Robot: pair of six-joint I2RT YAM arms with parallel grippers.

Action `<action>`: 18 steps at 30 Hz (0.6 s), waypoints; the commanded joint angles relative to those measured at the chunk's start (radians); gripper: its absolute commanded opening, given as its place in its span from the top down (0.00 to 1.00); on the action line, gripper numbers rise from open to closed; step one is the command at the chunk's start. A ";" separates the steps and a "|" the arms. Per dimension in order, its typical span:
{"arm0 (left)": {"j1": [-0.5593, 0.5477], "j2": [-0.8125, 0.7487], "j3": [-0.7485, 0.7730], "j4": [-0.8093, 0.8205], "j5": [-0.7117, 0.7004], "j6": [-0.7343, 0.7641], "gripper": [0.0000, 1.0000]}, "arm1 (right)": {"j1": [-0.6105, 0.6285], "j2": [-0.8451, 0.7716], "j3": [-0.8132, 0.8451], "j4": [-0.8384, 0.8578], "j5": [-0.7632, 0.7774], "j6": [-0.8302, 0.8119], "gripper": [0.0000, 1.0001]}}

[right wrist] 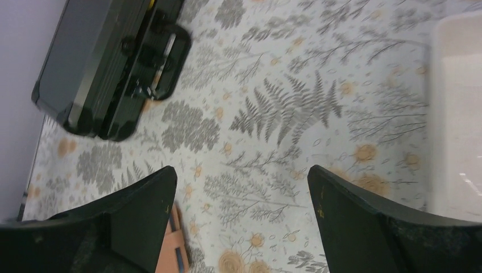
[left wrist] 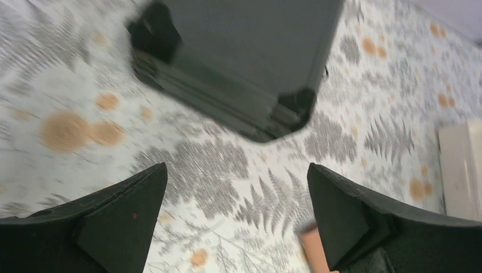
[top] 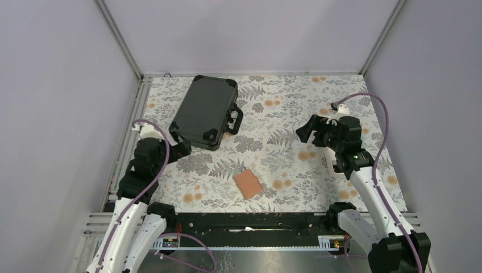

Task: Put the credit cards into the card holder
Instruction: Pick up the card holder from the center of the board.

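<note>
The card holder (top: 248, 183), a small tan wallet, lies folded on the patterned table near the front middle. A sliver of it shows by the right finger in the left wrist view (left wrist: 312, 245), and by the left finger in the right wrist view (right wrist: 170, 250), where a blue strip shows at its edge. No credit cards are in view. My left gripper (top: 181, 149) (left wrist: 236, 170) hovers open and holds nothing, just off the near corner of the black case. Over the right side of the table my right gripper (top: 306, 132) (right wrist: 241, 170) is open, with nothing in it.
A large black hard case (top: 207, 111) (left wrist: 250, 51) (right wrist: 91, 62) with a handle lies at the back left. A white tray (right wrist: 455, 114) (left wrist: 463, 170) sits on the right side of the table. Grey walls enclose the table on three sides.
</note>
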 commanded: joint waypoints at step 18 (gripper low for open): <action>-0.763 0.287 -0.320 0.504 -0.059 -0.550 0.09 | 0.527 0.200 -0.233 0.210 -0.120 0.336 0.36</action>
